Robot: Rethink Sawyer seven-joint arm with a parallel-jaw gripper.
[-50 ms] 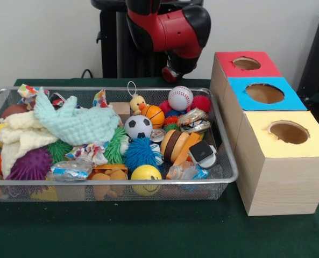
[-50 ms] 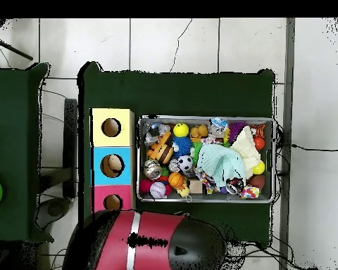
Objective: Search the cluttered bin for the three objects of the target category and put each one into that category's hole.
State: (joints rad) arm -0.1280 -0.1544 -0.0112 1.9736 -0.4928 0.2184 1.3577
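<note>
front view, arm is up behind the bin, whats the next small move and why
Probably swing the red and black arm forward and down over the wire mesh bin, toward the white baseball with red stitching. The arm sits drawn back behind the bin, nothing held as far as shows, and that ball lies exposed on top at the near-robot edge. The gripper itself is not clearly visible.

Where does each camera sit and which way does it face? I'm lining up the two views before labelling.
Front view: across the table, facing the robot; sees the wire bin, three boxes and the red arm descending from above.
Overhead view: above, looking straight down; the arm's red body fills the bottom edge.
Both show the bin, baseball and yellow-topped box, turned half round.
</note>
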